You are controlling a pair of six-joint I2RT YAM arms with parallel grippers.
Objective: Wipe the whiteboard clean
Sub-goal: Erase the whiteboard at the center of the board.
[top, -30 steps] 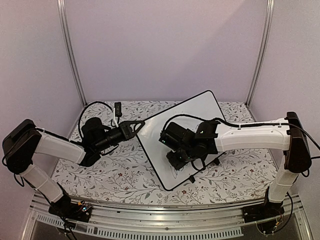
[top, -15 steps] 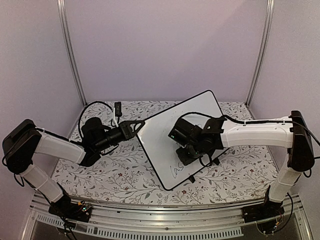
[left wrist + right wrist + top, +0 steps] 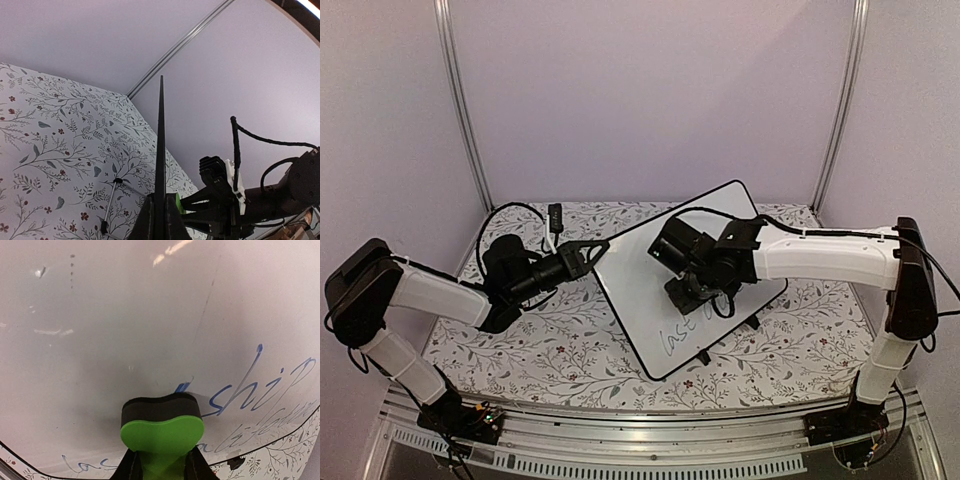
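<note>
right wrist shows the right gripper (image 3: 161,467) clamped on the green eraser (image 3: 162,430), felt against the whiteboard (image 3: 115,330), left gripper (image 3: 592,250) pinching its edge.

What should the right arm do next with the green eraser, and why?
Probably slide the eraser sideways across the blue writing beside it. The right gripper holds it against the whiteboard, and those words, plus more lines near the board's edge, are not yet wiped.

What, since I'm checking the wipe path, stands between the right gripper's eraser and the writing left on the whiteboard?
Nothing visible. The right gripper holds the eraser against the whiteboard, and the blue writing lies beside it.
</note>
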